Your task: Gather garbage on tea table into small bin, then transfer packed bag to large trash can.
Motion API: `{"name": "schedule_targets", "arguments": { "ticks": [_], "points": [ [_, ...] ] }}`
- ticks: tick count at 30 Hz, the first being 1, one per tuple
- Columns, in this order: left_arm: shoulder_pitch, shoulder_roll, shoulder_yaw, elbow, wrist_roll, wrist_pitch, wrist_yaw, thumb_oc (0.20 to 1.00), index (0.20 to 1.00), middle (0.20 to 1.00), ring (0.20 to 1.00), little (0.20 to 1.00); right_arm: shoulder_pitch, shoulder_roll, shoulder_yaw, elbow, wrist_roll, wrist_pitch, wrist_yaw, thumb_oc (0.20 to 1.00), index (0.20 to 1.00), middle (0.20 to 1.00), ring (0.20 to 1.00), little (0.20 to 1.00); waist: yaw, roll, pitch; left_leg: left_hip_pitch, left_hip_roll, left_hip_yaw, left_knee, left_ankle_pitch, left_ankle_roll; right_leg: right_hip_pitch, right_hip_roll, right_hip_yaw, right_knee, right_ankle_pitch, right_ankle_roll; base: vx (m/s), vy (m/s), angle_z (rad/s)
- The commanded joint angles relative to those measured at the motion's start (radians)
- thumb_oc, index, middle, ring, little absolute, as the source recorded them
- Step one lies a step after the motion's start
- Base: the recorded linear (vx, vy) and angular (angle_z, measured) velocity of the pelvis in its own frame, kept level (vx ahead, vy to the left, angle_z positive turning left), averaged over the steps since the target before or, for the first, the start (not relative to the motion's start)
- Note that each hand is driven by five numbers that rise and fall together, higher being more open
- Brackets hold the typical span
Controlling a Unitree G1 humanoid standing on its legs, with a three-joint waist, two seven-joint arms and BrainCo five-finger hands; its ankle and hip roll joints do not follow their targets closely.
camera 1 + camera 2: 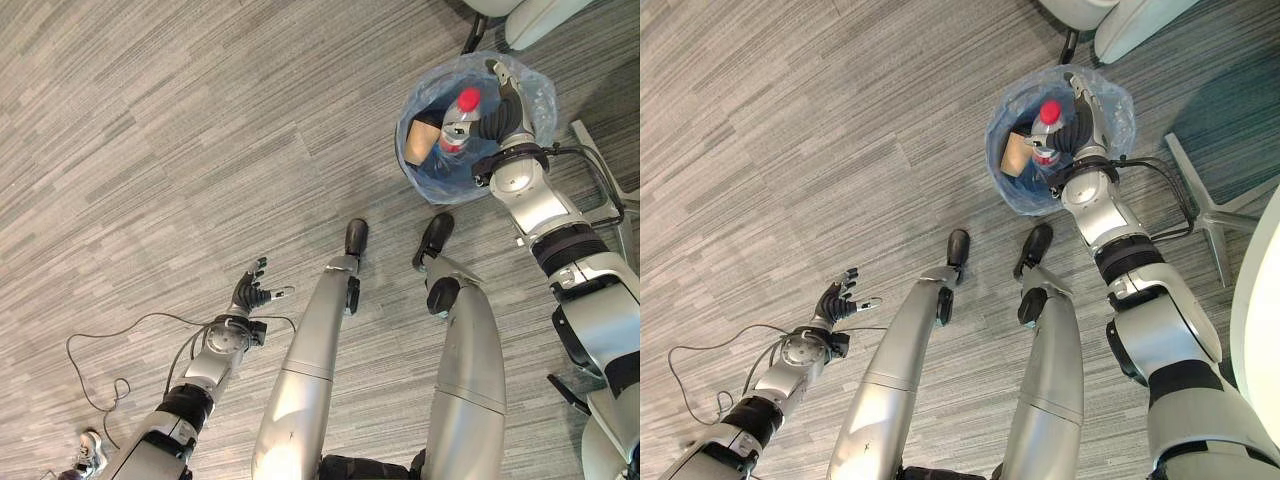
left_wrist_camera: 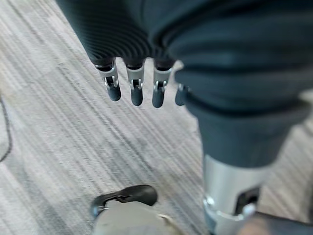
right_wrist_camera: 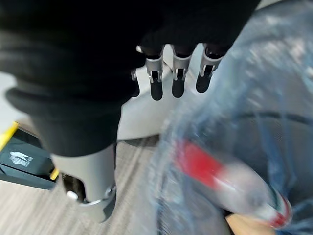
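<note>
A small bin lined with a blue plastic bag (image 1: 420, 85) stands on the grey floor ahead on the right. Inside it lie a clear bottle (image 1: 458, 122) with a red cap and label and a brown cardboard piece (image 1: 422, 140). My right hand (image 1: 505, 105) hovers over the bin's right rim, fingers straight and open, beside the bottle. Seen from the right wrist, those fingers (image 3: 178, 78) point past the bag (image 3: 274, 88) and the bottle (image 3: 220, 178) below. My left hand (image 1: 255, 290) hangs open over bare floor at the lower left, holding nothing.
White chair legs on a star base (image 1: 600, 190) stand just right of the bin. Pale furniture (image 1: 530, 15) is at the top edge. A person's shoe (image 1: 88, 455) shows at the lower left. A dark object with a yellow edge (image 3: 19, 156) lies past my right wrist.
</note>
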Motion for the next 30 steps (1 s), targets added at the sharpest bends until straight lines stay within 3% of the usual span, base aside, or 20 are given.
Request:
{"name": "schedule_targets", "arguments": {
  "ticks": [1, 5, 9, 18, 26, 27, 30],
  "points": [
    [0.074, -0.027, 0.01, 0.033, 0.015, -0.014, 0.011, 1.0, 1.0, 1.0, 1.0, 1.0, 0.088, -0.037, 0.047, -0.07, -0.107, -0.024, -0.021, 1.0, 1.0, 1.0, 1.0, 1.0, 0.002, 0.024, -0.119, -0.019, 0.008, -0.015, -0.07, -0.026, -0.028, 0.041, -0.004, 0.038, 0.078, -0.228, 0.082, 0.0, 0.0, 0.0],
    [0.093, -0.034, 0.032, 0.045, 0.038, -0.008, 0.01, 1.0, 1.0, 1.0, 1.0, 1.0, 0.175, -0.052, 0.1, -0.149, -0.26, -0.016, 0.017, 1.0, 1.0, 1.0, 1.0, 1.0, -0.012, 0.01, -0.12, 0.003, 0.019, -0.016, -0.083, -0.03, -0.033, 0.066, 0.005, 0.033, 0.054, -0.222, 0.089, 0.0, -0.023, -0.01],
    [0.099, -0.019, 0.033, 0.045, 0.051, -0.012, 0.009, 1.0, 1.0, 1.0, 1.0, 1.0, 0.186, -0.046, 0.188, -0.106, -0.385, 0.002, 0.055, 1.0, 1.0, 1.0, 1.0, 1.0, -0.015, 0.007, -0.11, 0.002, 0.023, -0.023, -0.08, -0.029, -0.038, 0.07, 0.008, 0.03, 0.049, -0.219, 0.094, 0.0, -0.046, -0.06],
    [0.077, 0.015, 0.001, 0.04, 0.042, -0.028, 0.022, 1.0, 1.0, 1.0, 1.0, 1.0, 0.104, 0.035, 0.286, 0.107, -0.418, 0.045, 0.069, 1.0, 1.0, 1.0, 1.0, 1.0, -0.007, 0.026, -0.086, -0.042, 0.018, -0.024, -0.068, -0.019, -0.042, 0.018, -0.001, 0.035, 0.08, -0.219, 0.094, 0.0, -0.003, 0.0],
    [0.044, 0.032, -0.039, 0.039, 0.014, -0.043, 0.026, 1.0, 1.0, 1.0, 1.0, 1.0, 0.017, 0.119, 0.371, 0.323, -0.429, 0.072, 0.093, 1.0, 1.0, 1.0, 1.0, 1.0, 0.023, 0.06, -0.066, -0.103, -0.005, -0.025, -0.055, 0.003, -0.042, -0.046, -0.016, 0.042, 0.124, -0.225, 0.092, 0.0, -0.009, 0.06],
    [0.041, 0.031, -0.046, 0.039, 0.015, -0.042, 0.026, 1.0, 1.0, 1.0, 1.0, 1.0, 0.019, 0.131, 0.363, 0.329, -0.412, 0.071, 0.094, 0.2, 0.2, 0.2, 0.2, 0.2, 0.025, 0.062, -0.066, -0.105, -0.007, -0.026, -0.053, 0.005, -0.042, -0.049, -0.016, 0.043, 0.128, -0.225, 0.09, 0.0, -0.013, 0.19],
    [0.034, 0.023, -0.046, 0.038, 0.014, -0.04, 0.025, 1.0, 1.0, 1.0, 1.0, 1.0, 0.042, 0.143, 0.328, 0.298, -0.359, 0.06, 0.084, 0.2, 0.2, 0.2, 0.2, 0.2, 0.027, 0.062, -0.068, -0.103, -0.011, -0.026, -0.061, 0.01, -0.038, -0.047, -0.013, 0.04, 0.127, -0.224, 0.087, -0.01, -0.011, 0.11]
  ]
}}
